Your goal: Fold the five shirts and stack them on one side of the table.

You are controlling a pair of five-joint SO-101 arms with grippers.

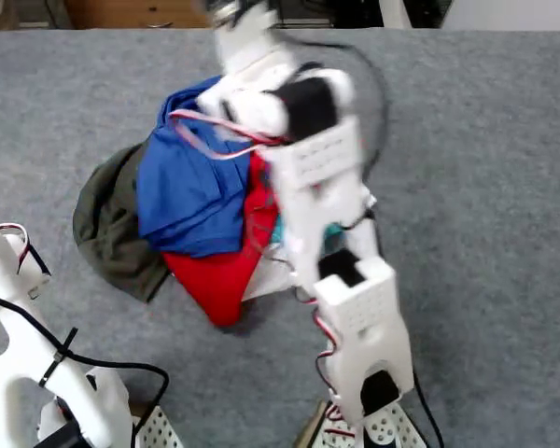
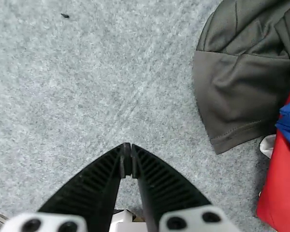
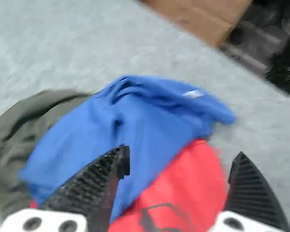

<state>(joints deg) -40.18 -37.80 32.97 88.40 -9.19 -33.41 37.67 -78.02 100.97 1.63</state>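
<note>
A heap of shirts lies left of centre on the grey table: a blue shirt (image 1: 191, 182) on top, a red shirt (image 1: 219, 275) under it, a dark olive shirt (image 1: 107, 224) at the left, and bits of white cloth (image 1: 271, 275) and teal cloth (image 1: 278, 229) at the right. The right arm (image 1: 308, 159) stretches over the heap. My right gripper (image 3: 181, 153) hangs open above the blue shirt (image 3: 145, 116) and red shirt (image 3: 183, 188), holding nothing. My left gripper (image 2: 127, 147) is shut and empty over bare table, apart from the olive shirt (image 2: 241, 82).
The left arm (image 1: 19, 355) stands at the near left corner with its cables. Grey table surface (image 1: 485, 187) stretches bare to the right of the heap. Wooden furniture (image 1: 131, 11) stands beyond the far edge.
</note>
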